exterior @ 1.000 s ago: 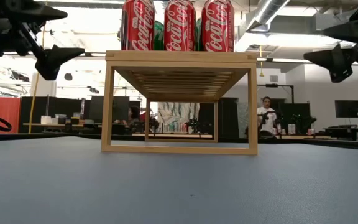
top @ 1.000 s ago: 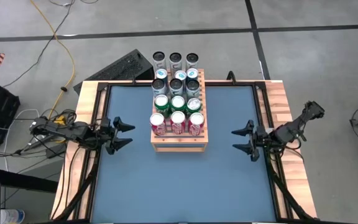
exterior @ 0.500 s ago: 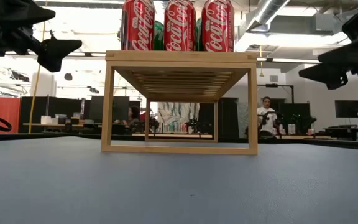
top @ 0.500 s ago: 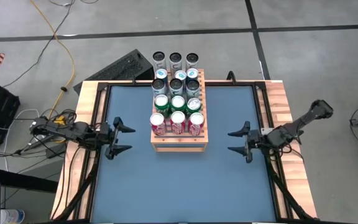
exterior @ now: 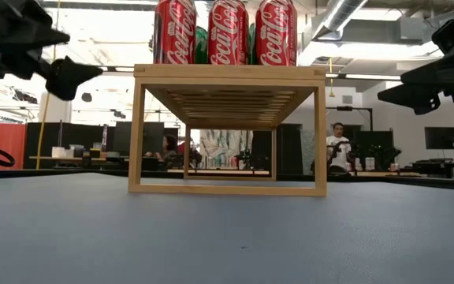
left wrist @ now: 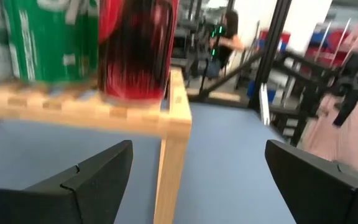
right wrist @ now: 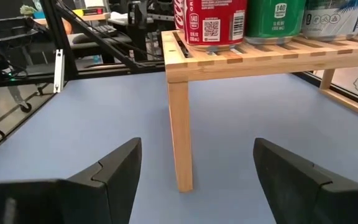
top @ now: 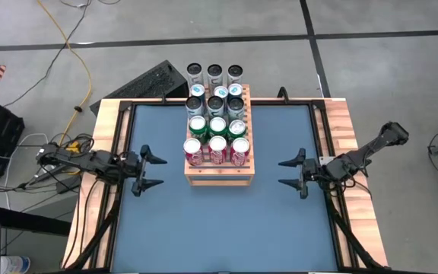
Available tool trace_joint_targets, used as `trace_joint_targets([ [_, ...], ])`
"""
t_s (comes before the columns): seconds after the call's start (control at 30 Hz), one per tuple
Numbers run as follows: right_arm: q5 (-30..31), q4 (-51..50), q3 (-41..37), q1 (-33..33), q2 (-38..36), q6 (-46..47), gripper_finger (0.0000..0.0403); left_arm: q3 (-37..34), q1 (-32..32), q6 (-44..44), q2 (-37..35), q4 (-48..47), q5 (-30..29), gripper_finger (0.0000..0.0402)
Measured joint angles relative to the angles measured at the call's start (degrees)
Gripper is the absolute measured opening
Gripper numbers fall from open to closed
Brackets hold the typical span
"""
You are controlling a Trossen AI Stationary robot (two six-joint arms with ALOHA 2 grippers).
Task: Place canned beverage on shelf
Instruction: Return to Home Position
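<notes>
Left gripper (top: 157,172) and right gripper (top: 282,173) spread open, empty, either side of shelf (top: 219,176) on table (top: 219,221). From above: cans (top: 217,125) three across on top. Low view: only red cans (exterior: 225,31) in front, slats underneath.

Bright red cans (top: 217,149), green cans (top: 217,125), light-brown slatted shelf (top: 219,174), blue table (top: 219,224)

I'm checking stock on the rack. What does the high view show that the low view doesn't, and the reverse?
Only the high view: pale blue cans behind the green cans, and a black wedge-shaped box on the floor. Only the low view: the open underside of the shelf and a person in the room behind. Both: three red cans at the front, with the left gripper and right gripper open, either side.
</notes>
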Motion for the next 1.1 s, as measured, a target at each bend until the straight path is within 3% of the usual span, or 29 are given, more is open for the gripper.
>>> trace_joint_targets([
  [0.27, 0.07, 0.00, 0.00, 0.00, 0.00, 0.00, 0.0292, 0.35, 0.00, 0.00, 0.26, -4.30, 0.70, 0.0352],
  [1.1, 0.09, 0.00, -0.04, 0.00, 0.00, 0.00, 0.0292, 0.66, 0.00, 0.00, 0.26, -5.13, 0.46, 0.0352],
])
